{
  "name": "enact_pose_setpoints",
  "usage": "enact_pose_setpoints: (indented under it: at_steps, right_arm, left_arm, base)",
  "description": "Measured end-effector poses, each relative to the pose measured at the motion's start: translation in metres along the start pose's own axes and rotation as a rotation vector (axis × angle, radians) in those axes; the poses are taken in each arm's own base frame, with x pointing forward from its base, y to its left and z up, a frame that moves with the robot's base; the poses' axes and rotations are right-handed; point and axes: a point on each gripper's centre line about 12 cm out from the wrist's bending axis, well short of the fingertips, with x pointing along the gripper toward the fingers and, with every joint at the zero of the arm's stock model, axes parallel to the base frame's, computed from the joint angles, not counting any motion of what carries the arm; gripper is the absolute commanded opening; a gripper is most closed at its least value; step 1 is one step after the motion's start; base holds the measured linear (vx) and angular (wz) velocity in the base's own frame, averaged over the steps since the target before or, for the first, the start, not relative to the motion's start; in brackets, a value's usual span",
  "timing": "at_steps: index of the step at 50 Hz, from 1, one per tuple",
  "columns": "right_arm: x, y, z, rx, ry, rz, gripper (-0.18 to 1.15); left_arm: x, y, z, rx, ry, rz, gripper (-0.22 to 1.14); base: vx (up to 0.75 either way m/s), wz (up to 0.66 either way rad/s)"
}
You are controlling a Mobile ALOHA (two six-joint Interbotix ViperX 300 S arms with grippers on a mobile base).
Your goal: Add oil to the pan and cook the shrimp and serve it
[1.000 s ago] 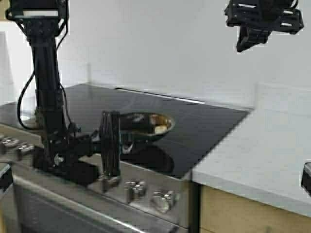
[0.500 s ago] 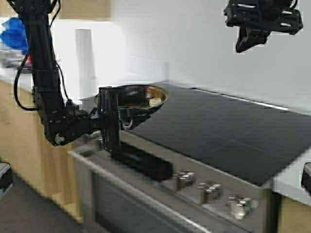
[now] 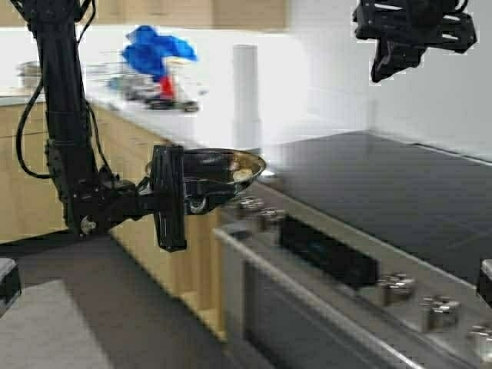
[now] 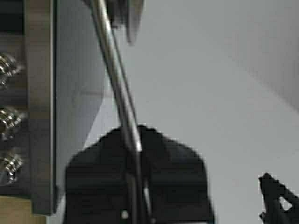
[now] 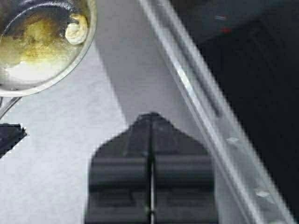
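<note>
Steel, round and shallow, the pan (image 3: pixel 219 171) hangs in the air off the front left corner of the stove (image 3: pixel 361 238), out over the floor, not resting on anything. Its inside is stained brown and shines with a yellowish film of oil (image 5: pixel 32 44). One small, pale, curled shrimp (image 3: pixel 243 174) lies in the pan near the rim on the side toward the stove; seen from the right wrist, it sits against the pan's wall (image 5: pixel 76 29).

Holding the pan is the left gripper (image 3: pixel 173 197), its fingers pinched on the thin metal handle (image 4: pixel 117 88), which runs as a bright rod out from between the black fingers. The left arm (image 3: pixel 65 123) comes straight down as a dark column left of the stove, bends at a low elbow and reaches level toward the pan, keeping it roughly flat.

Up high over the floor in front of the stove, the right gripper (image 3: pixel 400 58) is raised well clear of the pan, its black fingers pressed together with only a seam between them.

Chrome knobs (image 3: pixel 400 288) line the stove's brushed-metal front. Beyond the stove runs a pale counter (image 3: pixel 192 123) with a white upright cylinder (image 3: pixel 246 92) and, farther along, something blue (image 3: pixel 157 50), too blurred to make out.
</note>
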Motion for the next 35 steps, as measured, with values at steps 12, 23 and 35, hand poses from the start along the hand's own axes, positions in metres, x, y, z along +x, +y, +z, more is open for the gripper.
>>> enact_pose_setpoints:
  at_steps: [12, 23, 35]
  right_arm:
    - [0.004, 0.001, -0.005, -0.005, 0.02, 0.001, 0.06]
    - [0.012, -0.002, -0.012, -0.003, 0.053, -0.007, 0.06]
    - [0.014, -0.002, -0.013, -0.004, 0.059, -0.008, 0.06]
  left_arm:
    - [-0.009, 0.003, 0.004, -0.004, -0.028, 0.02, 0.03]
    - [-0.011, 0.004, -0.002, -0.009, -0.015, 0.033, 0.03]
    - [-0.013, 0.004, 0.004, -0.007, -0.03, 0.03, 0.03]
  base:
    - [-0.06, 0.39]
    - [-0.04, 0.41]
    - [0.0, 0.52]
